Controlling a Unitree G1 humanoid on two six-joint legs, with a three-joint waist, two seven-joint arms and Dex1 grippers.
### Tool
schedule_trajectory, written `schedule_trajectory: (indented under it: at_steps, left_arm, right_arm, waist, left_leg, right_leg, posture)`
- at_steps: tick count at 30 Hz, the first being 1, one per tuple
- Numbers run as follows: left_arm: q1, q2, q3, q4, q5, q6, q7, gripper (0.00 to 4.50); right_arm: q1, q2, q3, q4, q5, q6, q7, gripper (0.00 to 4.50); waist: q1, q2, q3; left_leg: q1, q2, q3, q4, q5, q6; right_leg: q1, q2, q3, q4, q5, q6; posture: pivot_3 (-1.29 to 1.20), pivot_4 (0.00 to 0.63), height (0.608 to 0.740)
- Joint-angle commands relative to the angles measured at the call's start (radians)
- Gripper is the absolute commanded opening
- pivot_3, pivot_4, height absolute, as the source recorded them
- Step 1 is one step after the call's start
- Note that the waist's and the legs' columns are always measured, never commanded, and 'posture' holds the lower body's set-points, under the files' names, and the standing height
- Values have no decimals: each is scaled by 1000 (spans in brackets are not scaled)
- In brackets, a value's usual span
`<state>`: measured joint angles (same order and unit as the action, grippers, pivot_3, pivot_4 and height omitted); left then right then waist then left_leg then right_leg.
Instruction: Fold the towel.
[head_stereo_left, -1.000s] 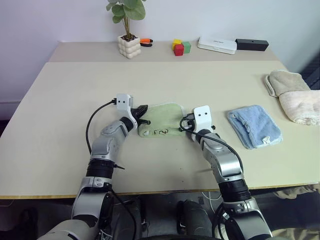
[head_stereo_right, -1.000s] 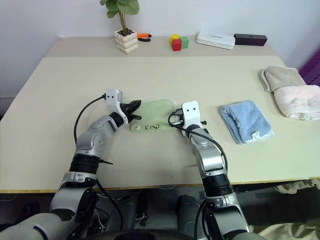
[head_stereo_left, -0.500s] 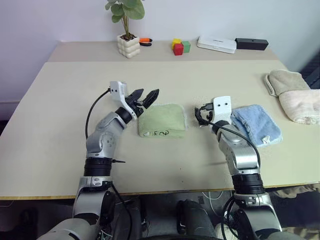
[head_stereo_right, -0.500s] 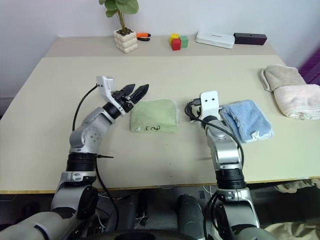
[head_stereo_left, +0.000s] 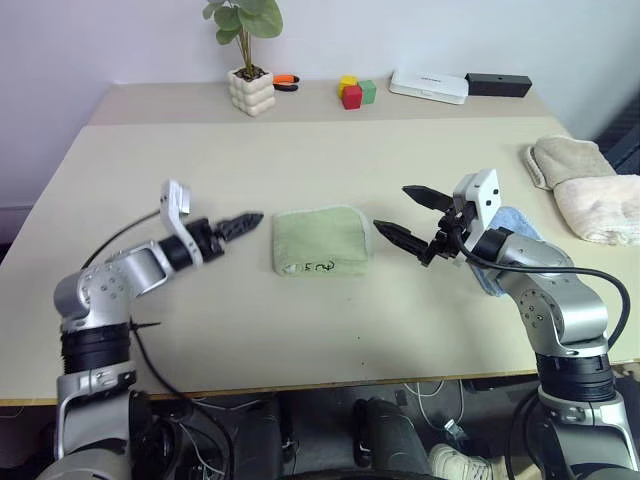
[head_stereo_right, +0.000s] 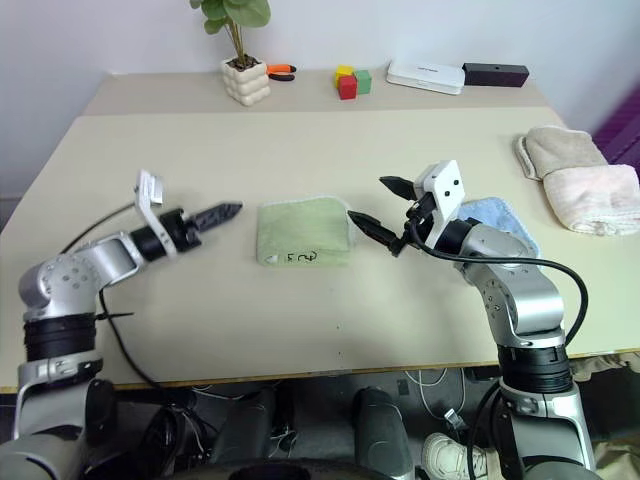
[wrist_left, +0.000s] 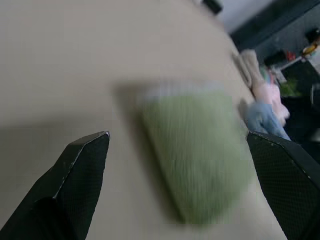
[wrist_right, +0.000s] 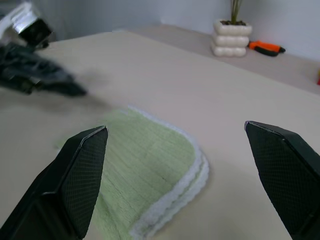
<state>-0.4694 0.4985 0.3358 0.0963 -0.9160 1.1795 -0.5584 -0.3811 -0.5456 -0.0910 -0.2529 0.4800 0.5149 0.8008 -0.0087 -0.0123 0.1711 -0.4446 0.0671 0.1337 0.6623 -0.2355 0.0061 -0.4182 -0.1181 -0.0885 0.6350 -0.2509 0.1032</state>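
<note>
Folded towel (head_stereo_left: 321, 241) between two open hands, left hand (head_stereo_left: 243, 219) and right hand (head_stereo_left: 408, 214), blue cloth (head_stereo_left: 512, 222) behind the right

Both arms have silver-grey metal shells with black ribbed joint collars; a black cable loops loosely beside each forearm; each wrist carries a small white box-shaped camera housing; the left gripper (head_stereo_left: 240, 220) and the right gripper (head_stereo_left: 408, 212) each end in two black tapered fingers (wrist_right: 75, 175) with a fine textured, carbon-weave surface.
</note>
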Motion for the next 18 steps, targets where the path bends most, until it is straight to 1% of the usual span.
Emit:
schedule_trajectory:
  at_steps: [1, 4, 6, 12, 16, 18]
  left_arm:
    - [30, 5, 7, -50, -42, 68, 4, 4482]
    - [60, -22, -7, -62, -44, 80, 4, 4482]
    - [59, -48, -20, -70, -42, 74, 10, 4482]
    - [45, -102, -91, -38, 22, 2, -8, 4482]
    - [25, -178, -115, 27, 53, -51, 8, 4482]
    - [15, -221, -108, 64, 54, -45, 34, 4482]
  right_arm:
    - [6, -55, -25, -97, 69, 17, 65, 4459]
    - [16, -96, -33, -112, 81, 6, 101, 4459]
    - [21, -108, -32, -112, 80, -3, 106, 4459]
    - [25, -109, -27, -112, 78, -10, 100, 4459]
    - [23, -107, -24, -106, 66, -19, 87, 4459]
    - [24, -107, -23, -104, 62, -22, 81, 4459]
  waist:
    - [4, 0, 0]
    - [0, 0, 0]
    - [2, 0, 0]
    - [4, 0, 0]
    - [12, 0, 0]
    - [22, 0, -1]
  left_leg:
    - [0, 0, 0, 0, 0, 0]
    - [1, 0, 0, 1, -3, 5]
    - [1, 0, -1, 1, -3, 5]
    - [1, -1, -1, 1, -3, 5]
    - [1, -1, -1, 2, -3, 5]
    - [2, -1, -1, 2, -3, 5]
  right_leg:
    - [1, 0, 0, 0, 0, 0]
    - [2, -1, 0, -2, 0, 0]
    - [2, -1, 0, -2, 0, 0]
    - [3, -1, 0, -2, 0, 0]
    - [3, -1, 0, -3, 0, -1]
    - [4, -1, 0, -3, 0, -1]
  posture:
    - [0, 150, 735]
    - [0, 150, 735]
    - [0, 150, 735]
    - [0, 150, 735]
    - [0, 150, 735]
    - [0, 150, 735]
